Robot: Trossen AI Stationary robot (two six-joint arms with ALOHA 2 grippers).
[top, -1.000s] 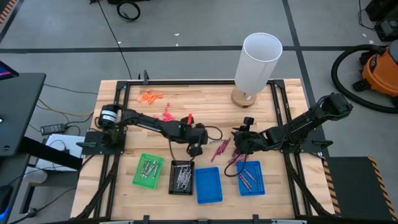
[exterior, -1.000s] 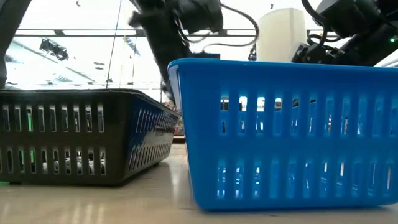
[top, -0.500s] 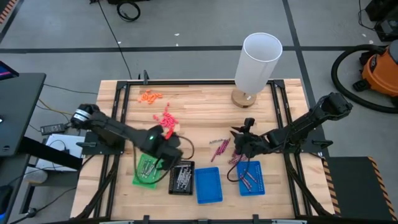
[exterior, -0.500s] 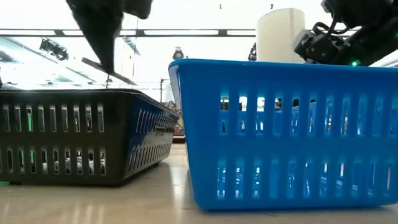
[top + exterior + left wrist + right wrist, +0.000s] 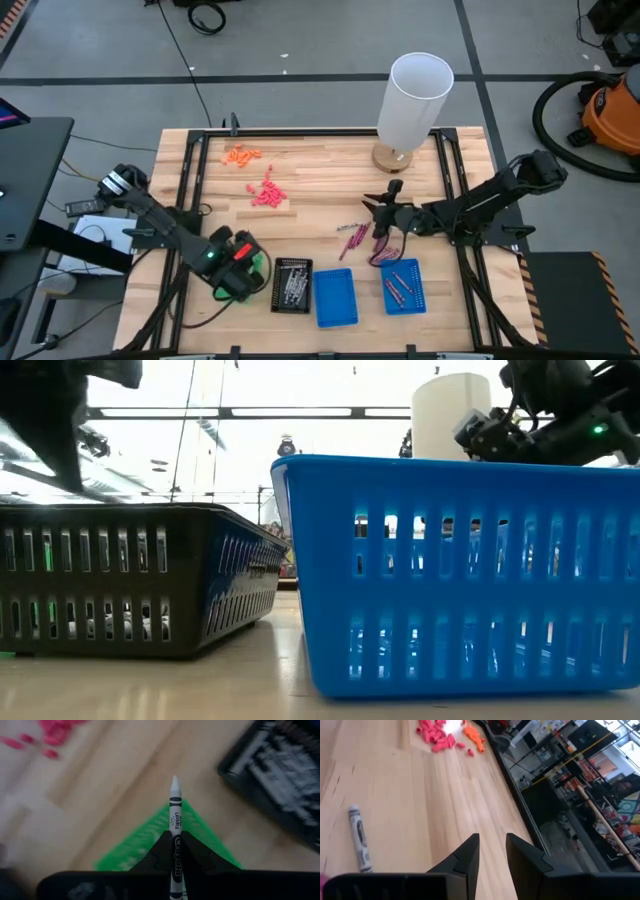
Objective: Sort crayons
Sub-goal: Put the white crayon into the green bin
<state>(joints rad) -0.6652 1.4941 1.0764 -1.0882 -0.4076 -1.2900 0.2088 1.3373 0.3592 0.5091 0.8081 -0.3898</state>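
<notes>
Overhead and wrist views of a two-arm crayon-sorting setup on a wooden tabletop (image 5: 320, 175).

Left arm: the left gripper (image 5: 240, 268) hangs over the green tray (image 5: 257, 262) at the near left, largely covering it. Its fingers (image 5: 161, 851) are pinched on a silvery-grey crayon (image 5: 175, 827) whose pale tip points forward, with the green tray directly below.

Right arm: the right gripper (image 5: 385, 208) sits right of centre, above the tabletop, just beside the loose maroon crayons (image 5: 354, 238). Its fingers (image 5: 470, 854) stand slightly apart and hold nothing. One silvery-grey crayon lying loose (image 5: 359, 838) rests flat on the wood near them.

Trays, along the near edge from left to right: green tray; black tray (image 5: 292, 285) holding silvery-grey crayons; empty blue tray (image 5: 335, 298); second blue tray (image 5: 404, 287) holding a few maroon crayons. In the low view the black tray and a blue tray fill the foreground.

Other objects: a heap of pink pieces (image 5: 267, 190) and a smaller heap of orange pieces (image 5: 241, 155) at the far left of the tabletop; a tall white cylinder (image 5: 414, 98) on a round wooden base at the far edge.
</notes>
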